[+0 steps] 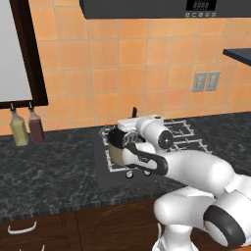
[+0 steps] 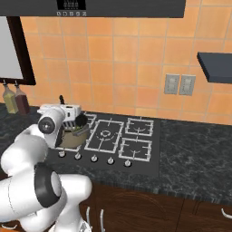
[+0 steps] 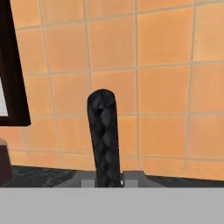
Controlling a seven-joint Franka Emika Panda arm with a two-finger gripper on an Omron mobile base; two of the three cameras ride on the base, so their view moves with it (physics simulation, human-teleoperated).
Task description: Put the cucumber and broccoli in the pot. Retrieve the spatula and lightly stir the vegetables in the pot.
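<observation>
Overhead, orange wall tiles [image 2: 122,68]; below, dark speckled counter [image 1: 49,171], hand [image 3: 108,181] clamped on spatula [image 3: 104,135] over pot [image 2: 72,136].

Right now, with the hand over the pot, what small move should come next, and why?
Probably a slow, small circular sweep. The hand is shut on the spatula's black handle, which points up toward the tiled wall, and the hand sits right over the pot on the stove's front left burner. The spatula's head and the vegetables are hidden, so keep the stir gentle.
</observation>
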